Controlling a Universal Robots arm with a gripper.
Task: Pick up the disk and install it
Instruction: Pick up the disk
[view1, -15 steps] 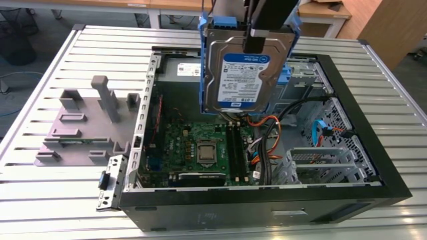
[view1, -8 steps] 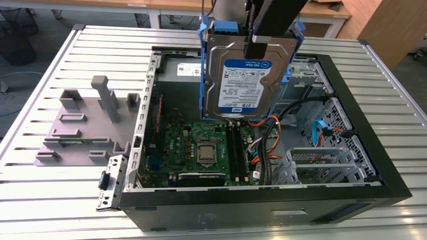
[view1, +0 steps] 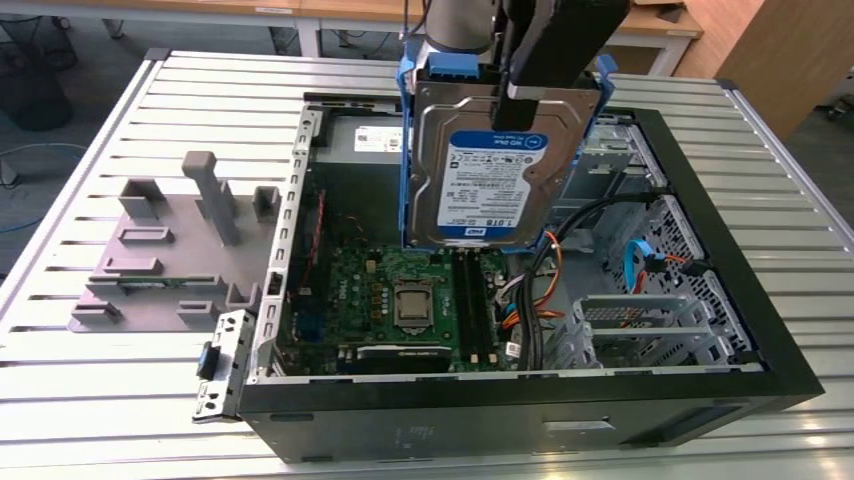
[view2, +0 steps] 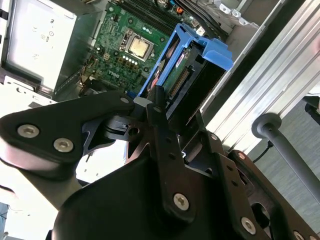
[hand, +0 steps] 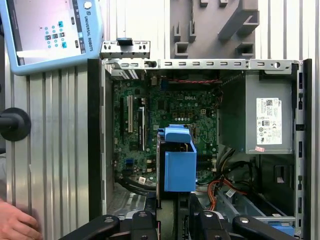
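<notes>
Hanging upright over the open computer case (view1: 781, 370), the disk (view1: 491, 170) screens the twelve o'clock end of the green board (view1: 400, 300) and part of the grey power-supply box (view1: 350, 140) at its nine o'clock in the exterior view. The arm (view1: 461, 20) and the gripper (view1: 518, 100) clamping the drive run off the frame at twelve o'clock. In the second wrist view the gripper's black body covers most of the disk. In the first wrist view a blurred hand (hand: 17, 225) and a screened pendant (hand: 50, 35) are cut by the picture's edge.
</notes>
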